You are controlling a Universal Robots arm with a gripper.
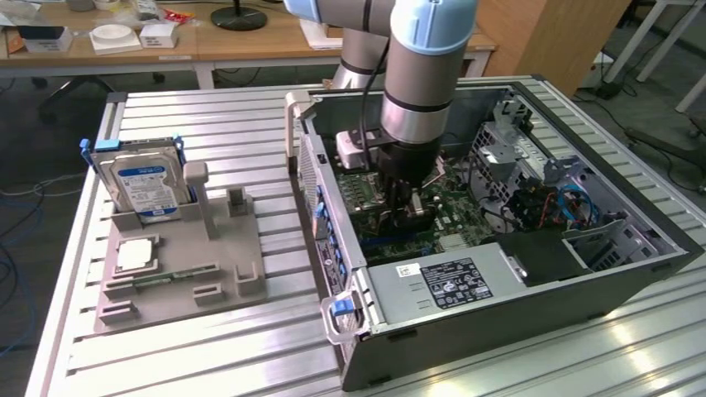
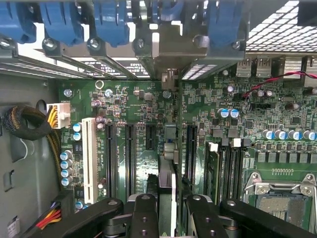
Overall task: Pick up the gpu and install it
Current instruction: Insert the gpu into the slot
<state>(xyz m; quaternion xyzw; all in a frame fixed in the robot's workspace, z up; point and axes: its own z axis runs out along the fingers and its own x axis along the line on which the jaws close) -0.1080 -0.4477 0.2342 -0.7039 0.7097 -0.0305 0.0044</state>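
Tool point(image 2: 171, 210) clamped narrowly on gpu point(image 2: 167, 168), card edge-on above motherboard point(image 2: 247, 124) slots. Its face and board-side edge are hidden; seating unclear.

Lab: robot arm point(image 1: 425, 74), opened PC case point(image 1: 518, 322), cluttered desks point(image 1: 276, 45) behind.

Exterior view: raised, oblique, well back from gripper point(image 1: 406, 208), spans computer case point(image 1: 530, 314). Wrist view: close behind gripper point(image 2: 167, 201); motherboard point(image 1: 458, 219) point(image 2: 138, 99) shared.

End effector point(image 2: 171, 206) around the upright, edge-on gpu point(image 2: 169, 146), amid the green motherboard's point(image 2: 247, 136) black slots.
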